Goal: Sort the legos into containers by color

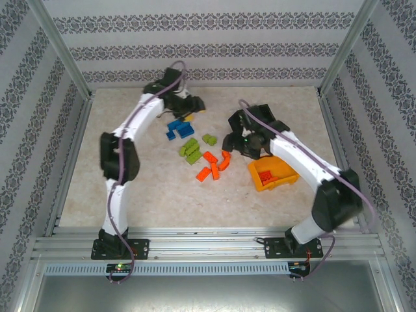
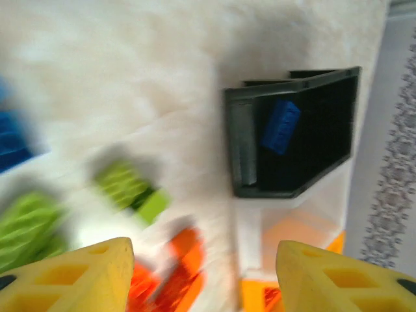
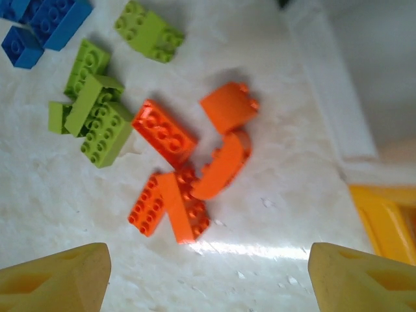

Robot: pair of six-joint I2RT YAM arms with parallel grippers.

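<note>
"Two grippers, both empty! The left gripper (image 2: 203,252), yellow fingers spread wide, hangs with the black bin (image 2: 237,149) ahead of it, one blue brick (image 2: 281,125) lying inside."
"And the right gripper (image 3: 208,253)?"
"Spread too, nothing between the pads, above the orange bricks (image 3: 188,175) clustered on the table (image 3: 273,214). Green bricks (image 3: 97,117) sit just beside them, loose blue bricks (image 3: 45,23) further off (the left wrist view is blurry)."
"Orange-yellow bin (image 1: 260,184)?"
"Near the right arm, an orange brick (image 1: 266,175) in it."
</note>
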